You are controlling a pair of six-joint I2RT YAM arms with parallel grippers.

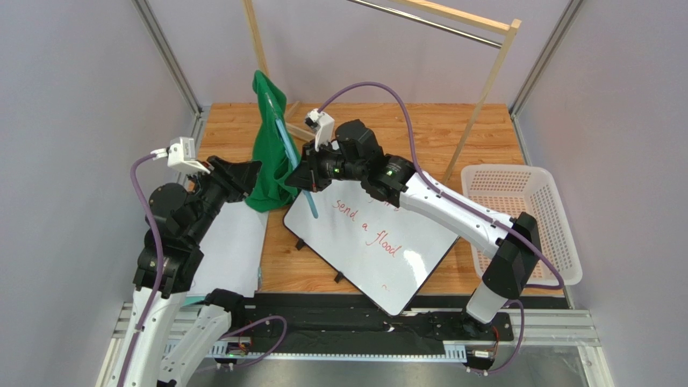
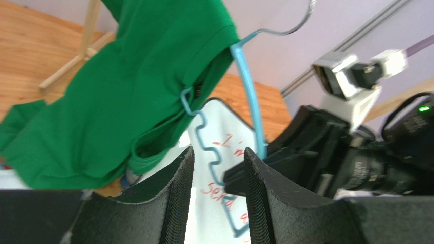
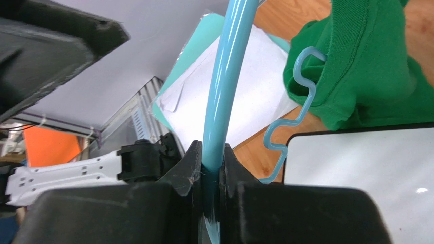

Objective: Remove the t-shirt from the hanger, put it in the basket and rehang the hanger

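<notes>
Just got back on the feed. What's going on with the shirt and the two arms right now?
The right gripper is clamped on one arm of the light-blue hanger, holding it up above the edge of the whiteboard. The green t-shirt is only partly off: one hanger arm is bare, and the fabric hangs bunched from the other end. The left gripper is open next to the shirt and grips nothing.

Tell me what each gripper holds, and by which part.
Right gripper: the thin light-blue plastic hanger, clamped by its smooth curved arm. Left gripper: open, holding nothing.
</notes>
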